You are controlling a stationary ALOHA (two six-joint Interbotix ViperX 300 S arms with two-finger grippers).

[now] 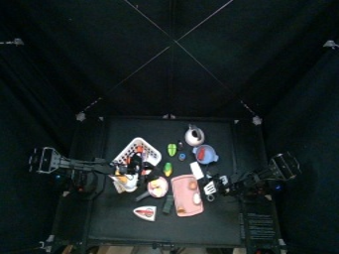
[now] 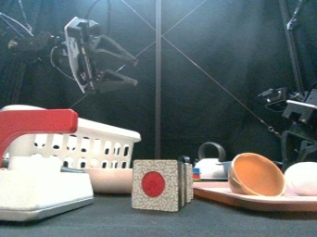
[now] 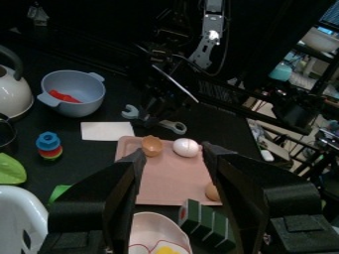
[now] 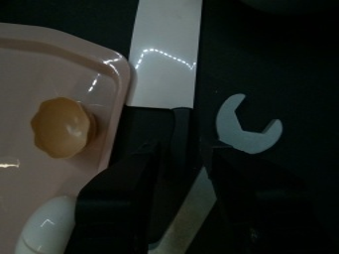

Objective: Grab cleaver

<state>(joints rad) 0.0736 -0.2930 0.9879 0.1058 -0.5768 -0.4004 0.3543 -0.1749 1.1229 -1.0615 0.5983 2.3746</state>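
Note:
The cleaver is a small whitish flat blade lying on the black table beside the pink board; its dark handle end runs down between my right gripper's jaws. The right gripper stands low over it, jaws apart on either side of the handle, with nothing gripped. From above, the cleaver lies right of centre with the right gripper at its near end. It also shows as a pale rectangle, the cleaver, past the board. My left gripper hangs open, high in the air at the left.
A small grey wrench lies close beside the cleaver. The board holds an orange bowl and eggs. A white kettle, a blue bowl and a white basket stand further back; a red-dotted block is at the front.

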